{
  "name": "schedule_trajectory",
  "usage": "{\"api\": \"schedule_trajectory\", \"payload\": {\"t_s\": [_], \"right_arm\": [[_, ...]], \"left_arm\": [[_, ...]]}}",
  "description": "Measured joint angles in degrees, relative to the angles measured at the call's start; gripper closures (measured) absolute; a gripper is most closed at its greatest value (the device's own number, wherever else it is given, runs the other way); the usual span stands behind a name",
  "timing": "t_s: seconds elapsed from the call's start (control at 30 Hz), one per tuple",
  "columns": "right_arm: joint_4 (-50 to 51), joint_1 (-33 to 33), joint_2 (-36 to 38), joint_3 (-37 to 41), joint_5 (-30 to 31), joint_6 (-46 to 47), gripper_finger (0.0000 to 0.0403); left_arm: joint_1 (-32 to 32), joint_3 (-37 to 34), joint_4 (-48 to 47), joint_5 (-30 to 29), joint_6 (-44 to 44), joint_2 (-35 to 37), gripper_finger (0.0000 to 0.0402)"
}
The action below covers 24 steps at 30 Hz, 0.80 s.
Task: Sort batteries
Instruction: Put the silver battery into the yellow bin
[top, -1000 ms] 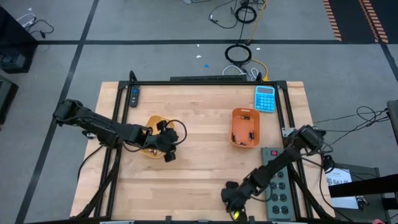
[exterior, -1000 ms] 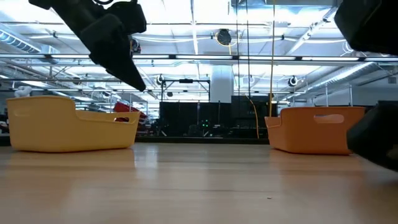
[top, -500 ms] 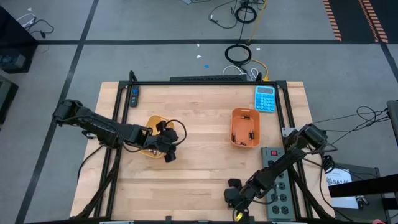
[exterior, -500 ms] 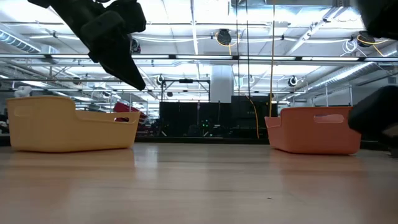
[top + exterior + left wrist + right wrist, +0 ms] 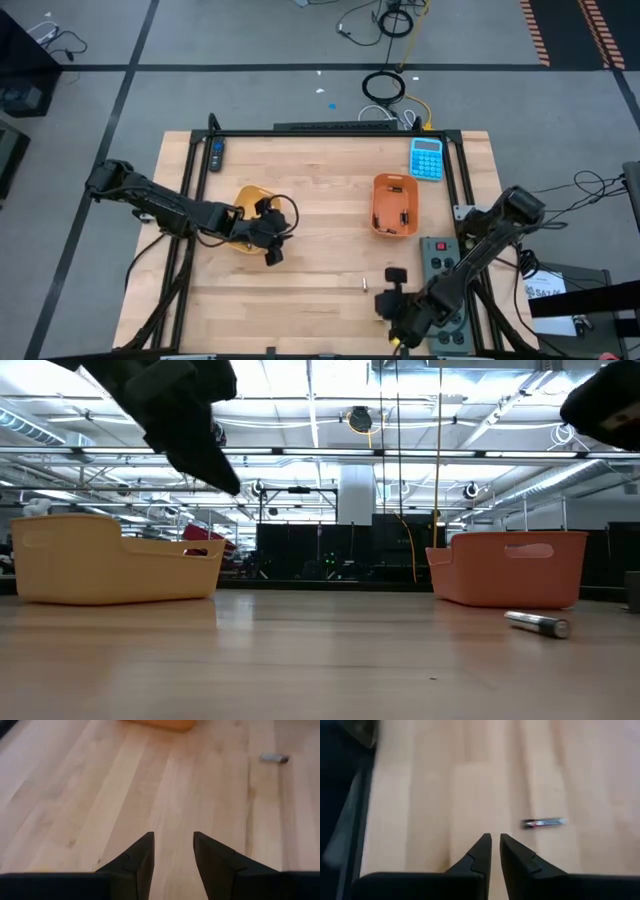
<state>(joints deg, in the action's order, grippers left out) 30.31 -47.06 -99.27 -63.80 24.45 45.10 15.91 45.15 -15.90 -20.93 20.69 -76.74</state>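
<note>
One battery (image 5: pixel 365 283), a small silvery cylinder, lies on its side on the bare wood near the table's front edge; it also shows in the low view (image 5: pixel 537 622) and in the right wrist view (image 5: pixel 545 823). My right gripper (image 5: pixel 388 298) hangs above the table just right of it, shut and holding nothing (image 5: pixel 495 845). My left gripper (image 5: pixel 273 252) hovers at the yellow tray's (image 5: pixel 248 228) right side, open and with nothing between its fingers (image 5: pixel 173 845). The orange tray (image 5: pixel 395 205) holds a few small things.
A blue calculator (image 5: pixel 425 158) lies at the far right beside the orange tray. A grey power strip (image 5: pixel 446 290) lies along the right edge under my right arm. Bare wood spreads between the two trays and toward the near edge.
My right gripper has risen from the table by the near edge, drifted toward the right and far side, and tipped steeply. The battery, hidden under it before, now shows lying on the wood. My left arm has kept still.
</note>
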Motion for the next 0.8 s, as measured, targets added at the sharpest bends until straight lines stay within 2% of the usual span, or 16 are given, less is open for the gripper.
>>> {"api": "schedule_trajectory", "payload": {"t_s": [0.07,0.13,0.3,0.47,0.6,0.8], "right_arm": [[2.52,0.96,-0.48,-0.02,2.25,4.7,0.0366],[4.13,2.66,-1.63,1.28,2.16,7.66,0.0359],[-1.33,5.76,-3.34,1.97,4.09,6.88,0.0324],[-6.48,6.55,-5.91,2.02,2.59,5.48,0.027],[-6.39,7.08,-8.64,1.95,2.57,8.55,0.0235],[-8.67,7.75,-10.91,1.82,3.77,8.76,0.0221]], "left_arm": [[-0.37,0.0,3.21,0.52,-1.44,-1.1,0.0255],[-1.29,0.09,7.51,4.99,-3.34,-3.74,0.0255],[-1.07,0.04,16.66,12.38,-8.53,-11.79,0.0256],[2.33,1.61,19.0,12.83,-11.64,-17.94,0.0253],[4.16,3.45,20.23,12.11,-13.24,-21.46,0.0226],[4.36,4.99,20.29,8.79,-13.56,-23.06,0.0175]]}}
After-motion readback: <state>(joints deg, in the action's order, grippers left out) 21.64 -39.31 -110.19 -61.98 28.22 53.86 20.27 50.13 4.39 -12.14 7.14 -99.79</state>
